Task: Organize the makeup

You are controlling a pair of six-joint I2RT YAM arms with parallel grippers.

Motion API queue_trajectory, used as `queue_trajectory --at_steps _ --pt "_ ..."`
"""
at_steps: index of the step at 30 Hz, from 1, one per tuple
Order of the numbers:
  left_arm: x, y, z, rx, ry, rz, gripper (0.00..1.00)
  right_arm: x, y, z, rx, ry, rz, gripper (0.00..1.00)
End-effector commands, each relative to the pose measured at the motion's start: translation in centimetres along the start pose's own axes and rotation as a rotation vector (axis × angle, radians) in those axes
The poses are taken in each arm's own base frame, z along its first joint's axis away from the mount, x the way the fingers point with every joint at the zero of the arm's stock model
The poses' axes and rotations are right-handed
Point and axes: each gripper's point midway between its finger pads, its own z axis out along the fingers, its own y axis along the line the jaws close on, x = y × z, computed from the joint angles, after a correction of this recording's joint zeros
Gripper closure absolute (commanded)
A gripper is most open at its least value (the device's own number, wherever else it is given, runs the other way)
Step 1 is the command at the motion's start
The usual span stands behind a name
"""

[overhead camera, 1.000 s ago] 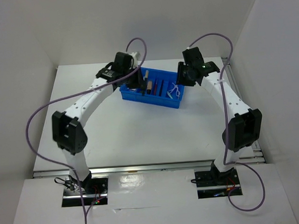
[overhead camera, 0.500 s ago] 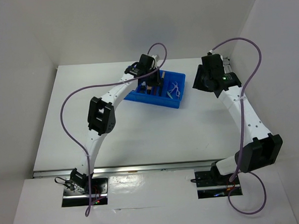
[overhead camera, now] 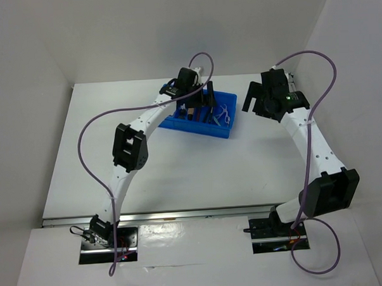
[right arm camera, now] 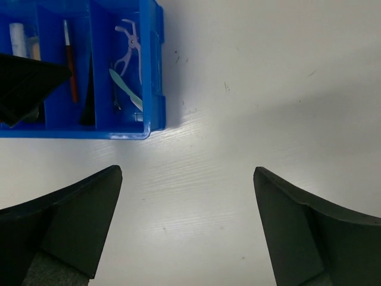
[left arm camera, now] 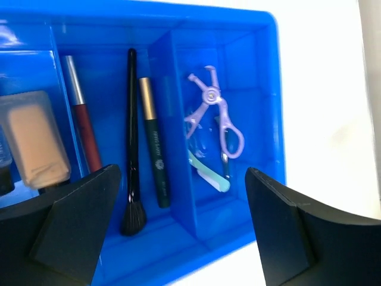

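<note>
The makeup lies sorted in the blue tray [left arm camera: 262, 89]. In the left wrist view I see a beige packet [left arm camera: 33, 140], a red pencil [left arm camera: 83, 128], a black brush [left arm camera: 132, 155], a dark green pencil [left arm camera: 156, 161], a lilac curler [left arm camera: 215, 110] and a pale green tool [left arm camera: 209, 176]. My left gripper [left arm camera: 183, 171] hovers open over the tray's right half, holding nothing. My right gripper [right arm camera: 187, 171] stands open over bare table, to the right of the tray [right arm camera: 152, 65]. From above, the left gripper [overhead camera: 202, 107] is over the tray [overhead camera: 203, 131] and the right gripper [overhead camera: 251, 103] beside it.
White walls close in the table [overhead camera: 179, 169] at the back and on both sides. The left arm's black finger [right arm camera: 27, 83] reaches into the tray's left part in the right wrist view. Purple cables loop above both arms.
The left arm swung right over the tray, and its jaws have opened. The right arm drew back to the right of the tray, and its jaws spread wider.
</note>
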Motion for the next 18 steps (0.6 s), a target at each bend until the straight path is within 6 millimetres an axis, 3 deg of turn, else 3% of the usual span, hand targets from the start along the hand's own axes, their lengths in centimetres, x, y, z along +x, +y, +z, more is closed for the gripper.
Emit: queue_trajectory --at_steps 1,4,5,6,7,8,9,11,13,16,17,18 --pt "-6.9 -6.2 -8.6 0.119 -0.179 0.080 0.00 0.3 0.1 0.0 -0.006 0.014 0.034 0.00" --pt "-6.8 -6.5 -12.7 0.080 -0.184 0.096 0.00 0.8 -0.1 0.1 0.008 0.020 0.062 0.00" --pt "-8.4 -7.7 -17.2 0.072 -0.263 0.133 0.00 1.1 -0.1 0.3 0.012 0.028 0.089 0.00" --pt "-6.5 -6.1 -17.1 0.030 -0.232 0.133 0.00 1.5 -0.4 0.3 0.024 0.030 0.107 0.00" --pt "-6.0 -5.7 -18.4 0.005 -0.246 0.142 0.00 1.7 -0.6 0.3 0.040 0.035 0.126 0.00" --pt "-6.6 -5.7 -21.9 -0.029 -0.313 0.162 0.00 2.2 -1.1 0.5 0.060 0.052 0.165 0.00" --pt "-4.0 -3.7 -21.4 -0.084 -0.262 0.148 0.00 2.4 -1.2 0.4 0.066 0.061 0.174 0.00" --pt "-1.9 -1.9 -23.1 -0.158 -0.234 0.147 0.00 3.6 -1.7 0.4 0.087 0.094 0.186 0.00" --pt "0.5 0.4 -25.9 -0.242 -0.224 0.132 0.00 4.3 -2.1 0.0 0.088 0.097 0.186 0.00" --pt "4.1 3.6 -28.1 -0.348 -0.194 0.106 0.00 5.2 -2.5 -0.6 0.073 0.090 0.189 0.00" --pt "4.3 3.4 -30.1 -0.351 -0.230 0.098 0.00 5.5 -2.3 -0.7 0.048 0.094 0.175 0.00" --pt "5.1 4.4 -31.1 -0.387 -0.220 0.088 0.00 5.7 -2.4 -0.8 0.048 0.094 0.175 0.00"
